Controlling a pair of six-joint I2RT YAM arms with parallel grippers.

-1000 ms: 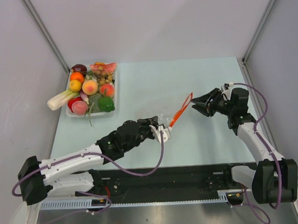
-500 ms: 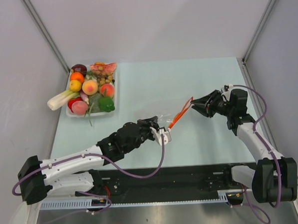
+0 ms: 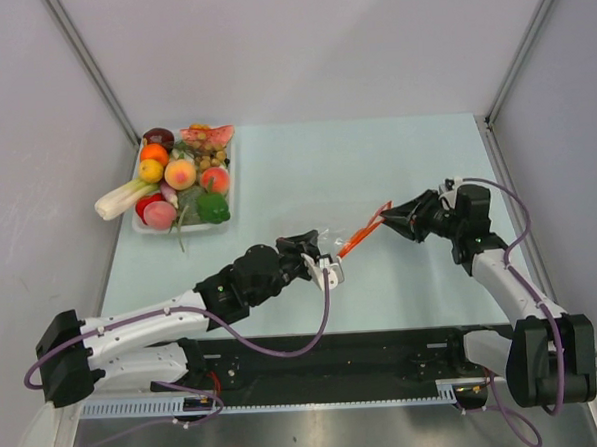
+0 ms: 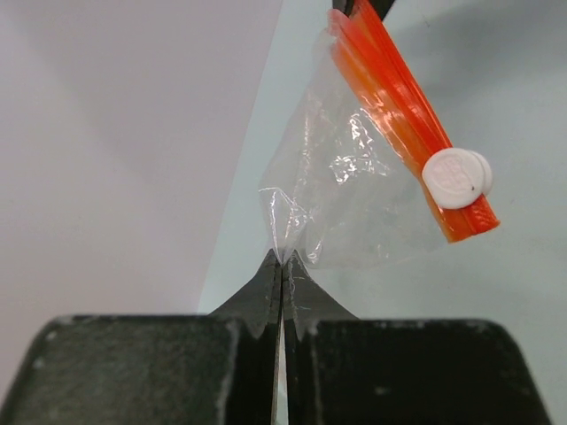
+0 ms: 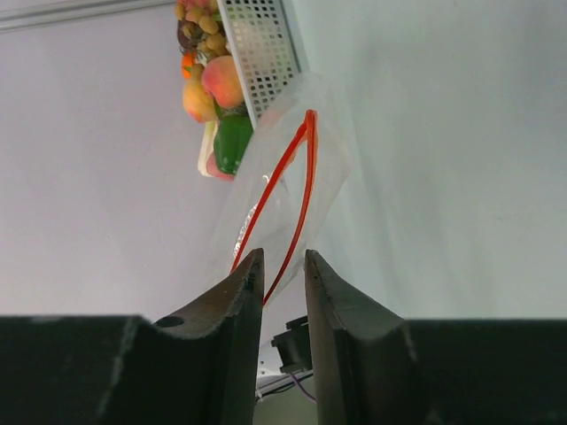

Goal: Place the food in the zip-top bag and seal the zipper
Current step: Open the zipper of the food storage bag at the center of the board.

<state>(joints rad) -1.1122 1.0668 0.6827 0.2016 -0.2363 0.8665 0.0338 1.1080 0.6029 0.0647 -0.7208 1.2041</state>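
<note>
Closing in on the bag's mouth

Mid-frame, the left gripper (image 3: 325,257) stays clamped on a corner of the zip-top bag (image 3: 331,240). The right gripper (image 3: 386,216) has sunk slightly, its fingers narrowly apart astride the zipper (image 3: 359,234) end. The food (image 3: 181,180) sits in the tray (image 3: 139,228), upper left, so opening the bag looks next.

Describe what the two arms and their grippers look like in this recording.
The left arm and the right arm are alike: white links, black joint housings, and a purple cable looped along the outside. The left gripper and the right gripper are matt black, each with two wedge-shaped fingers tapering to thin tips. No markings show.
</note>
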